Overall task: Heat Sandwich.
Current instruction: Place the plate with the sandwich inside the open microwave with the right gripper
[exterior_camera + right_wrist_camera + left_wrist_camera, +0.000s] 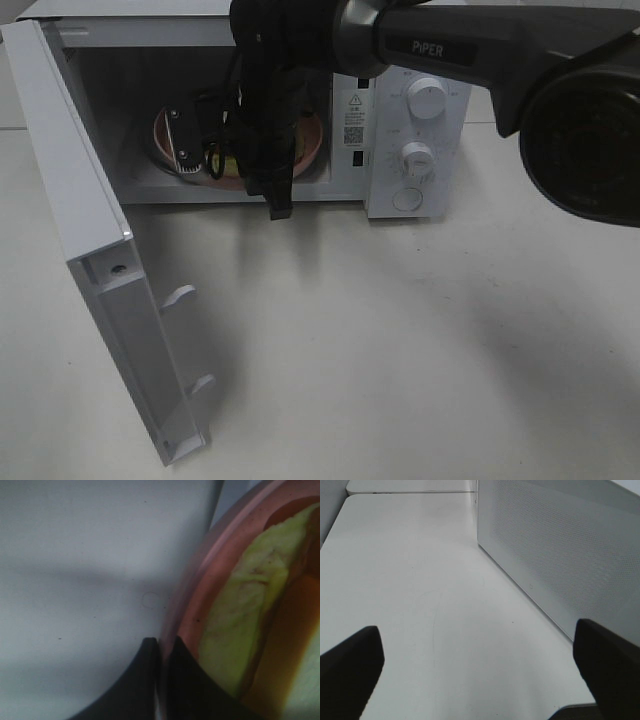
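In microwave [436,60], right fingers [131,685] on plate [197,587]

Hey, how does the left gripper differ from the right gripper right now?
The left gripper is open, its fingers wide apart; the right gripper is shut. The left gripper holds nothing, while the right gripper pinches the rim of the pink plate carrying the sandwich. The left gripper hangs over the table beside a white perforated panel; the right gripper is inside the microwave. Both have dark fingers.
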`<action>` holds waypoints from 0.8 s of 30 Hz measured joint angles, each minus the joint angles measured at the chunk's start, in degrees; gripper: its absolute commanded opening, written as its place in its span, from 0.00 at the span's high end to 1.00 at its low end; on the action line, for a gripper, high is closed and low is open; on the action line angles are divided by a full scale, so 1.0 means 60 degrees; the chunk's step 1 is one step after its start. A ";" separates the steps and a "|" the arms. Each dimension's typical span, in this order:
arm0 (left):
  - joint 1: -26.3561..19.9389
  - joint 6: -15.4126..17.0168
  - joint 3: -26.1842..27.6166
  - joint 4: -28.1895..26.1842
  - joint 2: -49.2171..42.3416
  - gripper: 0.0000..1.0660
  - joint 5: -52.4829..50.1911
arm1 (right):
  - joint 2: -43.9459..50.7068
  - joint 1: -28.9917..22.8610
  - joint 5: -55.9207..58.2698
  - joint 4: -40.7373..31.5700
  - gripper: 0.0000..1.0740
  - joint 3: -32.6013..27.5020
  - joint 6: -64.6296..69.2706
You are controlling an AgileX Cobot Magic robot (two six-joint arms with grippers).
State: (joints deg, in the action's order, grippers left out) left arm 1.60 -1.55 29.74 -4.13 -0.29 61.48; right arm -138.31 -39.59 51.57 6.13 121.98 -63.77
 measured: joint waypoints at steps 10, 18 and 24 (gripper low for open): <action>0.0000 0.0000 0.0000 0.0000 0.0000 0.08 0.0000 | -0.0201 0.0286 -0.0468 0.0000 0.98 0.0420 0.0239; 0.0000 0.0000 0.0000 0.0010 0.0000 0.08 0.0000 | -0.0430 0.0325 -0.0621 0.0000 0.97 0.0439 0.0239; 0.0000 0.0000 0.0000 0.0010 0.0000 0.08 0.0000 | -0.0449 0.0344 -0.0668 0.0000 0.96 0.0468 0.0095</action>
State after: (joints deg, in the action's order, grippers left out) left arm 1.60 -1.55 29.74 -4.07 -0.29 61.48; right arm -141.00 -37.53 47.56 6.13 124.79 -63.20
